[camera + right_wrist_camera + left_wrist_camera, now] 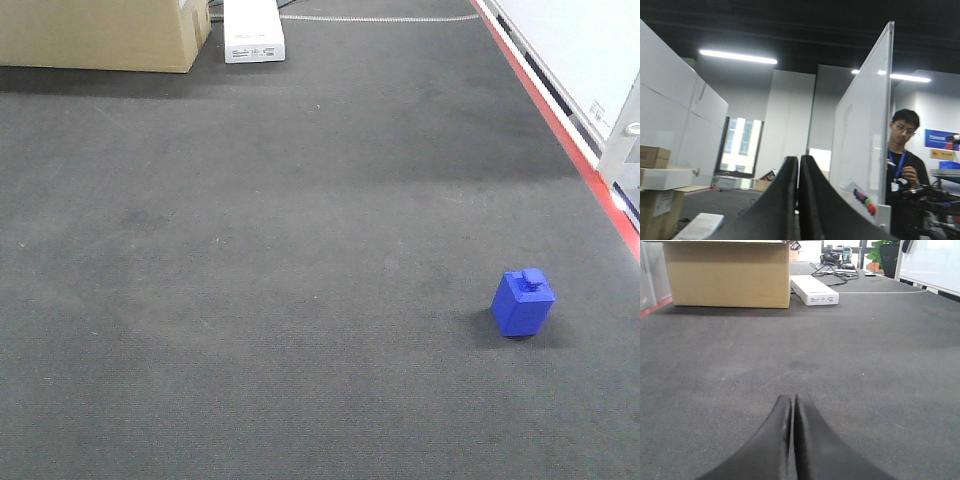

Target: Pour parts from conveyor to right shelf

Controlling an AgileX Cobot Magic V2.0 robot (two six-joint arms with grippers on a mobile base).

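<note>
Part [522, 303], small blue block, knob up, sits alone on grey carpet [250, 300], near right, well apart from cardboard box [100, 35] far left. No conveyor or shelf in view.

Left pincer [791, 399]: fingers pressed together, empty, low over carpet. Right pincer [799, 159]: also pressed together, empty, aimed up into room, whiteboard [860, 130] and person [905, 165] beyond.

Risks, judged:
- stray part missed, so pour incomplete
- base rolling over block
- right arm swinging toward person, its camera blind to carpet
- shut fingers nudging block away unless spread first
</note>
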